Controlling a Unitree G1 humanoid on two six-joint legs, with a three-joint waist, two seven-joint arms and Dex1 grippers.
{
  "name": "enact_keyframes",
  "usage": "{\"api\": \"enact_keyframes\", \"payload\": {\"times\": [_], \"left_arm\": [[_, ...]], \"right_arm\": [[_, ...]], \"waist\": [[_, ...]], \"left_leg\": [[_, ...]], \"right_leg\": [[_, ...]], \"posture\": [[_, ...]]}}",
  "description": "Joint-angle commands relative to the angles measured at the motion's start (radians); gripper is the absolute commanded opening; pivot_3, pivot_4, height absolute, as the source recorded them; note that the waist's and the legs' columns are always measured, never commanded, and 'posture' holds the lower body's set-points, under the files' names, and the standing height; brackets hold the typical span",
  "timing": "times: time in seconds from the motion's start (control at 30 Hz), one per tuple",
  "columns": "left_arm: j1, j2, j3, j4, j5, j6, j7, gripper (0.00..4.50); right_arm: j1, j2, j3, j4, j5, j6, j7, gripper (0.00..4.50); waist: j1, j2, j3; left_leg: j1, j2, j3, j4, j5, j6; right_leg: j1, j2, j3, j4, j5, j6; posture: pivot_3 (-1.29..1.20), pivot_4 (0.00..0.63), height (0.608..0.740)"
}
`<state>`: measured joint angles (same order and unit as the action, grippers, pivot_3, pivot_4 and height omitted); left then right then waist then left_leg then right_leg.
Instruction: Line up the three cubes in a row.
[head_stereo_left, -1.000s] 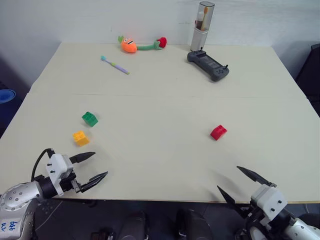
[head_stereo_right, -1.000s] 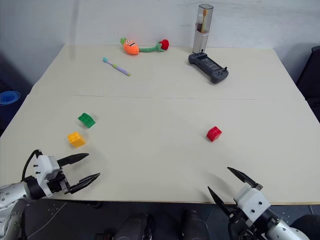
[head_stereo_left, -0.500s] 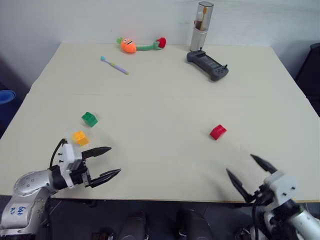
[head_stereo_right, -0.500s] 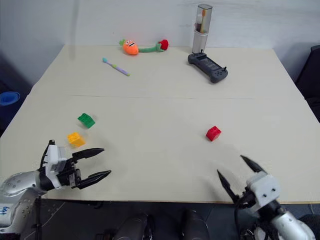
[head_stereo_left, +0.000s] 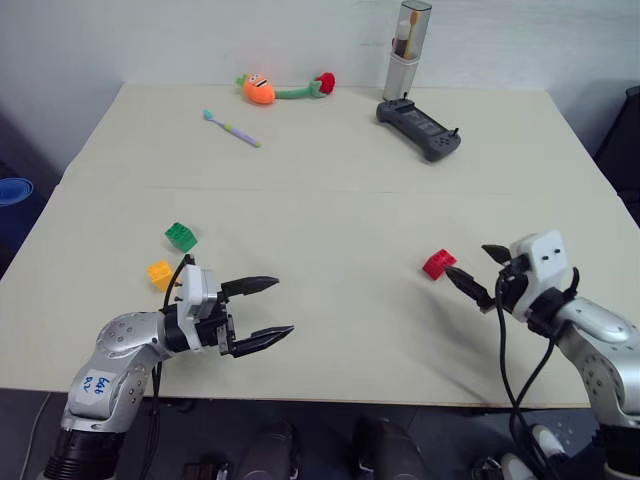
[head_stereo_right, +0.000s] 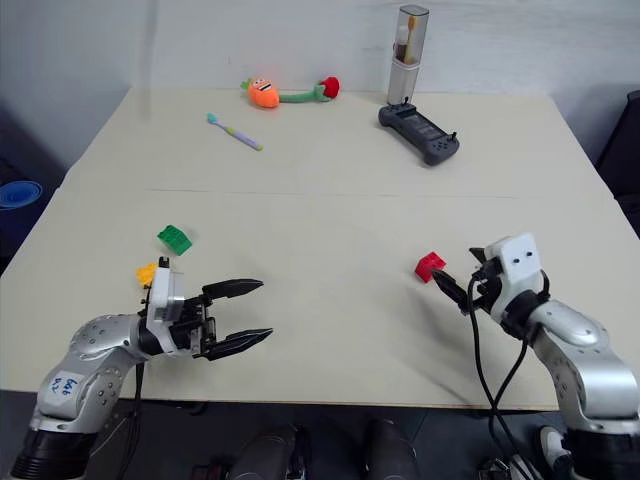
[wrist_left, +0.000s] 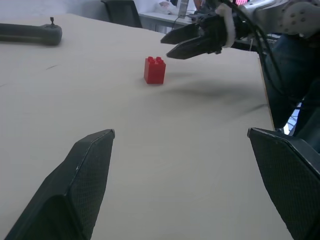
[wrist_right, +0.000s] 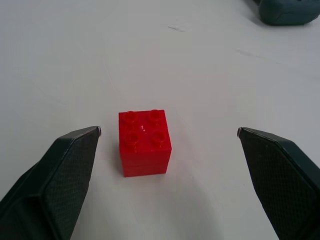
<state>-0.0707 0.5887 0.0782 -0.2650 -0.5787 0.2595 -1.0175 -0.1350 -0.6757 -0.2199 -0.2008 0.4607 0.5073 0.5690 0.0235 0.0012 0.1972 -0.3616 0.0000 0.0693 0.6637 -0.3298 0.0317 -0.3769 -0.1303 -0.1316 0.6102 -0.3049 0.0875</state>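
One red cube (wrist_right: 144, 142) on table, just ahead of right gripper (head_stereo_left: 478, 274), jaws spread, untouched.

Head stereo pair looks forward and down over the table (head_stereo_left: 330, 180). Both wrist cameras sit low, sighting along their fingers; each frames the red cube (wrist_right: 144, 142), the right one nearest.

Silver-grey arms, white wrist blocks, black pointed fingers (head_stereo_left: 262, 285) – black cables, blue-ink sticker on left forearm.
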Motion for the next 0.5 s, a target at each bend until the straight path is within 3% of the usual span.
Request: {"api": "enact_keyframes", "payload": {"times": [0.03,0.13,0.2,0.33,0.47,0.5], "left_arm": [[0.001,0.0,0.008,-0.02,0.007,-0.015,0.005,4.48],[0.0,0.001,0.01,-0.017,0.008,-0.017,0.005,4.48],[-0.002,0.002,0.012,-0.014,0.01,-0.018,0.006,4.5],[-0.006,0.003,0.021,-0.007,0.013,-0.021,0.013,4.5],[-0.001,0.013,0.033,0.002,0.014,-0.029,0.011,4.5],[0.0,0.015,0.036,0.004,0.015,-0.031,0.01,4.5]], "right_arm": [[-0.051,-0.01,0.027,0.056,-0.018,-0.009,0.047,4.5],[-0.095,-0.003,0.055,0.123,-0.031,-0.019,0.083,4.5],[-0.115,-0.001,0.071,0.159,-0.048,-0.042,0.106,4.11],[-0.144,-0.004,0.092,0.214,-0.085,-0.107,0.152,2.89],[-0.147,-0.029,0.127,0.21,-0.085,-0.257,0.335,1.51],[-0.144,-0.039,0.138,0.202,-0.092,-0.293,0.379,1.47]], "waist": [[0.0,0.0,0.0],[-0.002,0.0,0.0],[-0.001,0.0,0.0],[-0.001,0.0,0.0],[-0.001,0.0,0.0],[-0.001,0.0,0.0]], "left_leg": [[-0.001,0.0,0.0,0.0,0.0,0.0],[-0.003,0.0,0.0,0.001,0.001,0.001],[-0.004,-0.001,-0.001,0.002,0.001,0.002],[-0.006,-0.002,-0.002,0.002,0.001,0.003],[-0.006,-0.002,-0.002,0.002,0.001,0.003],[-0.006,-0.002,-0.002,0.002,0.001,0.003]], "right_leg": [[0.0,0.0,-0.001,0.0,0.0,0.0],[0.0,0.0,-0.001,0.0,0.001,0.002],[0.0,0.0,-0.001,0.0,0.002,0.003],[-0.001,-0.001,-0.002,0.0,0.002,0.003],[-0.001,0.0,-0.002,0.0,0.002,0.003],[-0.001,0.0,-0.003,0.0,0.002,0.003]], "posture": [[0.0,0.15,0.74],[0.0,0.15,0.74],[0.0,0.15,0.74],[0.0,0.15,0.74],[0.0,0.15,0.74],[0.0,0.15,0.74]]}}
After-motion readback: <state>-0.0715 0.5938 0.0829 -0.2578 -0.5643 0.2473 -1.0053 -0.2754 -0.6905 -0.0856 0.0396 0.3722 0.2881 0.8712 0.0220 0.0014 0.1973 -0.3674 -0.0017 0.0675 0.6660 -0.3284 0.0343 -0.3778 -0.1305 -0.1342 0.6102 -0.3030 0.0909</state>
